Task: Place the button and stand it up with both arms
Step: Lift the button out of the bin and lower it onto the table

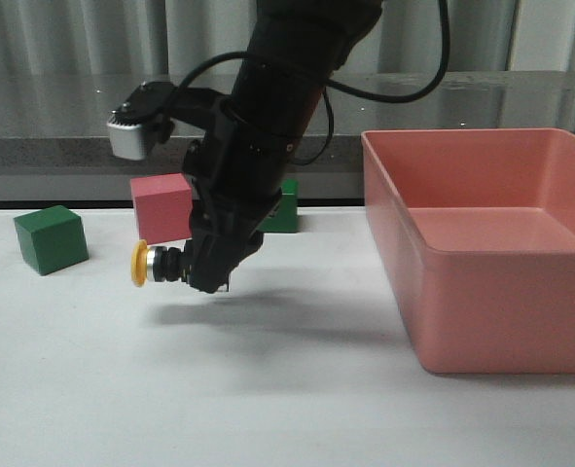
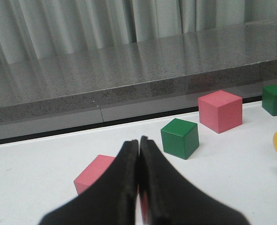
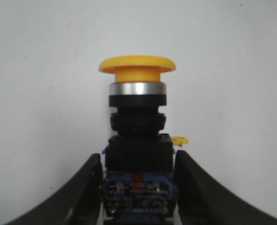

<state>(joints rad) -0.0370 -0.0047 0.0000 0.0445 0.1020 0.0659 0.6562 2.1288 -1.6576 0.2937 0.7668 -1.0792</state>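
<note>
Gripping unlabelled button (image 3: 137, 136), right gripper (image 3: 138, 187)

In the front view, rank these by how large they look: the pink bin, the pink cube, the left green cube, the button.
1. Pink bin
2. Pink cube and left green cube: look alike, unranked
3. Button, held by the right gripper

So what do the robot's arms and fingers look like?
The arm is thick, black and rounded, with black cables looping off it and a small grey-white box near the wrist. Both sets of fingers are black, smooth and curved, tapering to tips.
</note>
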